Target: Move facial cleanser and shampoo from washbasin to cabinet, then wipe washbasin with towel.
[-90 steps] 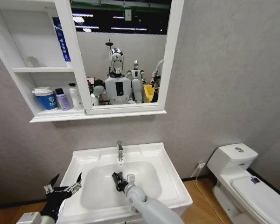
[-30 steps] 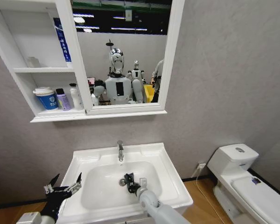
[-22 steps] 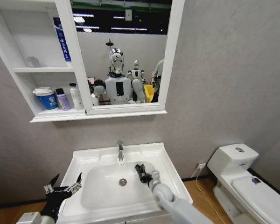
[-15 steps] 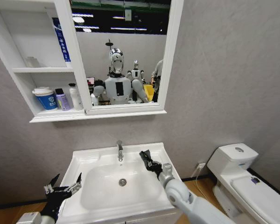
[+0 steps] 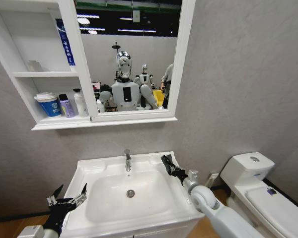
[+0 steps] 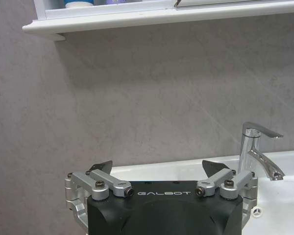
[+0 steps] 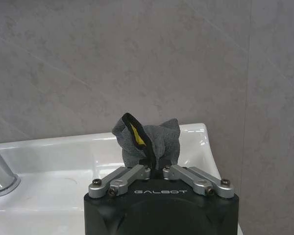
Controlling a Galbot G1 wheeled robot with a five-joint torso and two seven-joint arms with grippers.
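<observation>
- Right tool (image 5: 168,163): positioned over the back right corner of the washbasin (image 5: 89,171), to the right of the tap (image 5: 127,159). Its fingers are closed tight on the towel (image 5: 167,162).
- Towel, right wrist view (image 7: 149,142): a bunched grey-black cloth with a yellow edge stands up from between the closed fingers of the right tool (image 7: 156,169). Behind it lie the white rim of the washbasin (image 7: 63,152) and the grey wall (image 7: 137,58).
- Left tool (image 5: 67,197): held at the front left corner of the washbasin, just outside its rim, with the fingers spread wide and nothing between them.
- Left tool, left wrist view (image 6: 159,176): the two fingers stand well apart. Beyond them are the back rim of the washbasin (image 6: 152,171) and the chrome tap (image 6: 257,149).
- Washbasin bowl: white, with the drain hole (image 5: 130,193) near its middle.
- Cabinet (image 5: 37,74): wall-hung above the washbasin, at the left of the mirror (image 5: 129,54). Its lowest shelf carries a blue cup (image 5: 49,104), a small purple bottle (image 5: 66,105) and a white bottle (image 5: 80,102), side by side.
- Toilet (image 5: 258,191): stands on the floor to the right of the washbasin, well apart from both tools.
</observation>
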